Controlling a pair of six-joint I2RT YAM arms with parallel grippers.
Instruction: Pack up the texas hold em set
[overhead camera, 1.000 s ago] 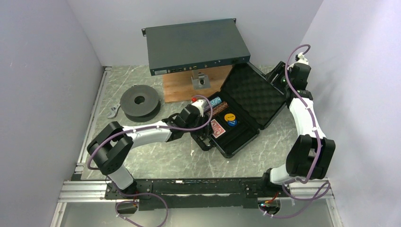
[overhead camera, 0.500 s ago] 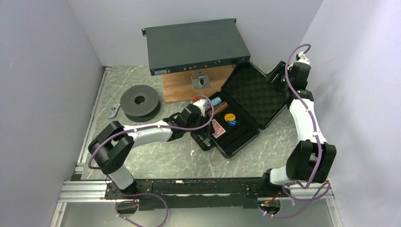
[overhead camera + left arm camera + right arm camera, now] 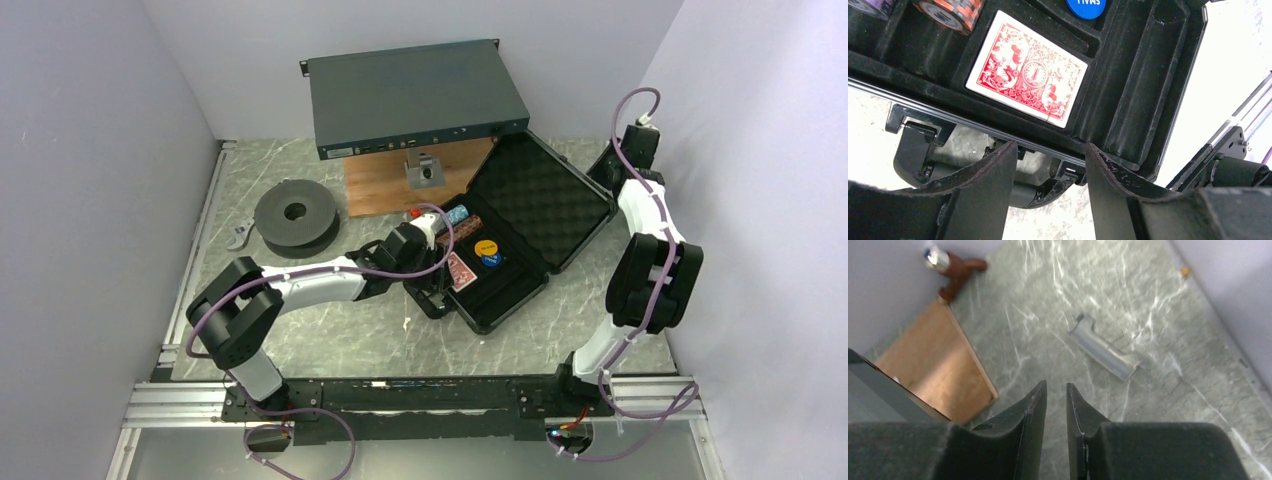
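Okay, the contents are all sitting in the case (image 3: pixel 505 300): the card deck (image 3: pixel 1028 75) is lying face down in its slot, the chip stacks (image 3: pixel 458 215) are resting at the case's far-left end, and the discs (image 3: pixel 487 252) are lying between the deck and the lid (image 3: pixel 540 200). The lid is lying open, so the step in hand is probably closing it.

To do that well, the left side should be pinning the case's near rim while the right side is tipping the lid over slowly, keeping the case from sliding on the tabletop (image 3: pixel 370 340).

The left gripper (image 3: pixel 1050 150) is hanging over the case's near rim with its jaws spread, pinching nothing. The left arm is stretching low toward the case.

The right gripper (image 3: pixel 1055 387) is sitting behind the lid's far-right edge with only a slim gap between its jaws and nothing in them. Whether it is touching the lid is unclear. The right arm is folding up tall beside the case.
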